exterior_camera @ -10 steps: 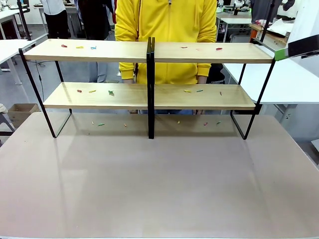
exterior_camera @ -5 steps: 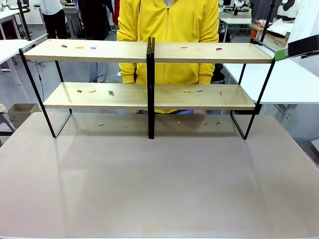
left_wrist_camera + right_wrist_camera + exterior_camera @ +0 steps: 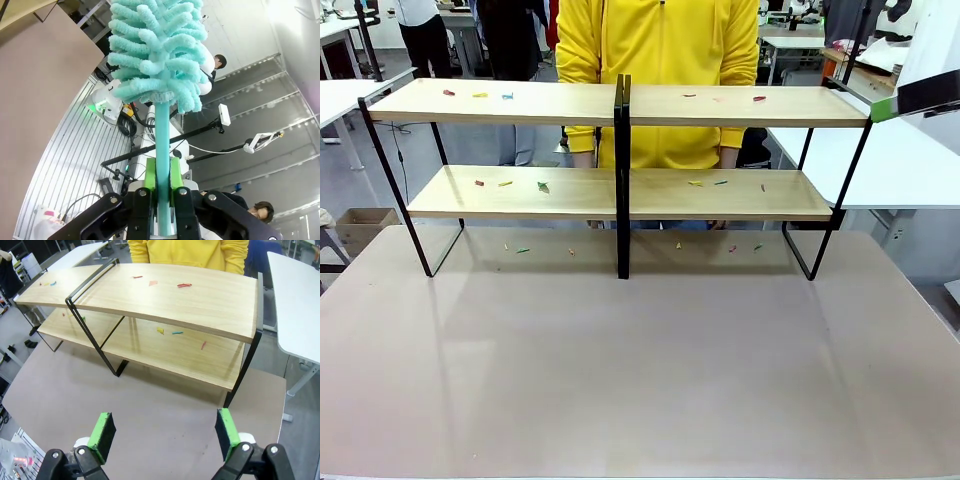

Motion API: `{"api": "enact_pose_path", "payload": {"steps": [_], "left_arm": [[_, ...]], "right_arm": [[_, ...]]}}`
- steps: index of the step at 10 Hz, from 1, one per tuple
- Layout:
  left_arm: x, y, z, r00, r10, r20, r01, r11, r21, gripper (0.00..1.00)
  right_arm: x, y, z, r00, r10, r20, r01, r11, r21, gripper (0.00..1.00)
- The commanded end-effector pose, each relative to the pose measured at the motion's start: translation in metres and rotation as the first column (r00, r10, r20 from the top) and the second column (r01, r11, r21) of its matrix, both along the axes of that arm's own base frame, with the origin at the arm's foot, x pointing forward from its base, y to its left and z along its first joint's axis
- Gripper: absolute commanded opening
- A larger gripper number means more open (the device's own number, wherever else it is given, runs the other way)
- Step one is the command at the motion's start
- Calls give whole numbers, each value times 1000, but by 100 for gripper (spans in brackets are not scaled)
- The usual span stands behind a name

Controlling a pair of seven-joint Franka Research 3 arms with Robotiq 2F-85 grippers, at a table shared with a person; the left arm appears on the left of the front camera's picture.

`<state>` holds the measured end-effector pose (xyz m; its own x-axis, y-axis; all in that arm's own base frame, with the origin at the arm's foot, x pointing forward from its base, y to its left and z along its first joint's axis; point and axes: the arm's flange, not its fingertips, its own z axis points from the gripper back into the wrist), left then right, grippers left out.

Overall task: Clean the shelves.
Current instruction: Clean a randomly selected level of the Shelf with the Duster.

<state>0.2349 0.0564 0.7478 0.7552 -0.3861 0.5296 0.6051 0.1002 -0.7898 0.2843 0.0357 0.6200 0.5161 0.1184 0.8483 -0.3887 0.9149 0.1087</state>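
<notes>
The shelves [image 3: 570, 103] stand across the far half of the table, two light-wood boards on a black frame with a central upright. Small coloured scraps [image 3: 507, 96] lie on the top board, more scraps [image 3: 542, 186] on the lower board, and a few on the tabletop under it. My left gripper [image 3: 162, 172] is shut on the handle of a teal fluffy duster [image 3: 160, 45], which points roughly level away from the table. My right gripper [image 3: 163, 432] hangs open over the table in front of the shelves [image 3: 200, 305], its green pads wide apart with nothing between them.
A person in a yellow hoodie [image 3: 660, 50] stands right behind the shelves. White tables flank the scene at right [image 3: 900, 160] and left [image 3: 340, 95]. A cardboard box [image 3: 360, 225] sits on the floor at left. The grey-brown tabletop [image 3: 640, 370] stretches in front.
The person behind the shelves has shifted slightly. The shelves and scraps lie as before.
</notes>
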Motion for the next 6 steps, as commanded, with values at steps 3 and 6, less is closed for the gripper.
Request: {"api": "enact_pose_path", "payload": {"steps": [3,6], "left_arm": [[89,-42,-6,970,168,-175,-174,984,-24,0],[97,-58,-17,963,216,-161,-209,976,59,13]], "right_arm": [[0,-1,0,1000,1,0,-1,1000,3,100],[0,-1,0,1000,1,0,-1,1000,3,100]]}}
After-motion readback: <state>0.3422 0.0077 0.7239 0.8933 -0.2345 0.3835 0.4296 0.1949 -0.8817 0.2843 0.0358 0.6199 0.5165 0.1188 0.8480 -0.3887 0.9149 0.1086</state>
